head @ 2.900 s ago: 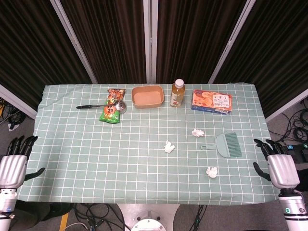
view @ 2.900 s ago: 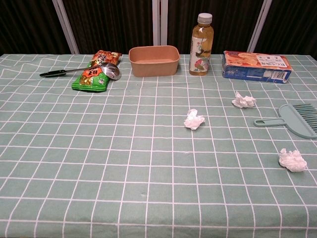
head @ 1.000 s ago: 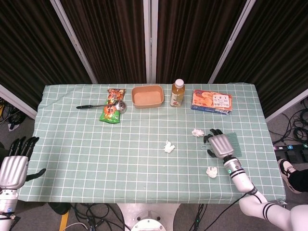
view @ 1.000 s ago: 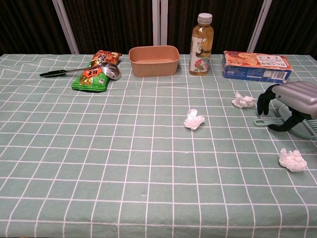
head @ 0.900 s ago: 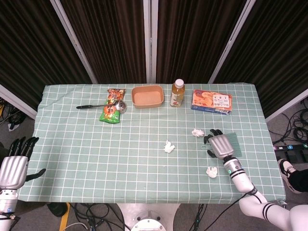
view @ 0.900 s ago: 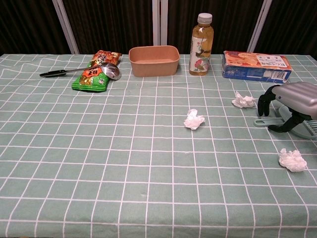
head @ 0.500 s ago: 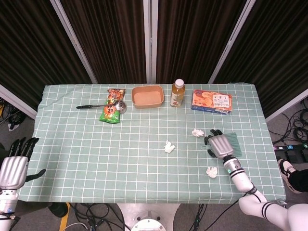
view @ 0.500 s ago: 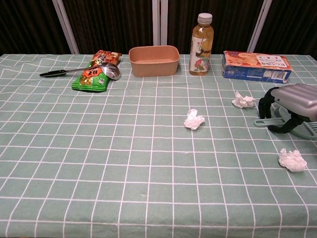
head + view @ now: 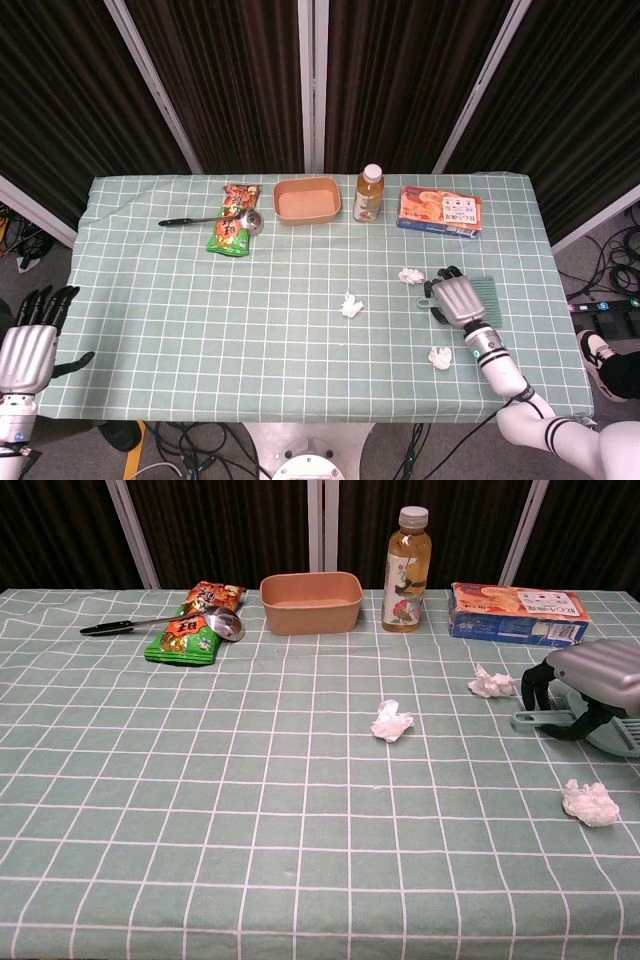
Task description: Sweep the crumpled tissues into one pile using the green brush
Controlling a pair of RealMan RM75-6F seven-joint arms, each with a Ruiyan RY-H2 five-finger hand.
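Observation:
The green brush (image 9: 488,287) (image 9: 532,719) lies at the right of the table, its handle pointing left. My right hand (image 9: 459,300) (image 9: 592,683) sits on top of it, with fingers curled down over the handle and the thumb hooked at its near side, gripping it. One crumpled tissue (image 9: 411,275) (image 9: 492,682) lies just left of the hand. Another tissue (image 9: 351,305) (image 9: 392,721) is near the table's middle, and a third tissue (image 9: 440,356) (image 9: 590,802) lies in front of the hand. My left hand (image 9: 27,345) hangs off the table's left front corner, fingers apart and empty.
Along the far edge stand a snack packet (image 9: 232,233) (image 9: 195,622) with a ladle (image 9: 215,219) (image 9: 160,623) across it, a brown bowl (image 9: 306,200) (image 9: 311,602), a drink bottle (image 9: 369,193) (image 9: 408,570) and a flat box (image 9: 440,210) (image 9: 515,613).
My right hand came in from the table's right edge onto the brush and closed around its handle. The brush has shifted slightly under it. The left hand barely moved.

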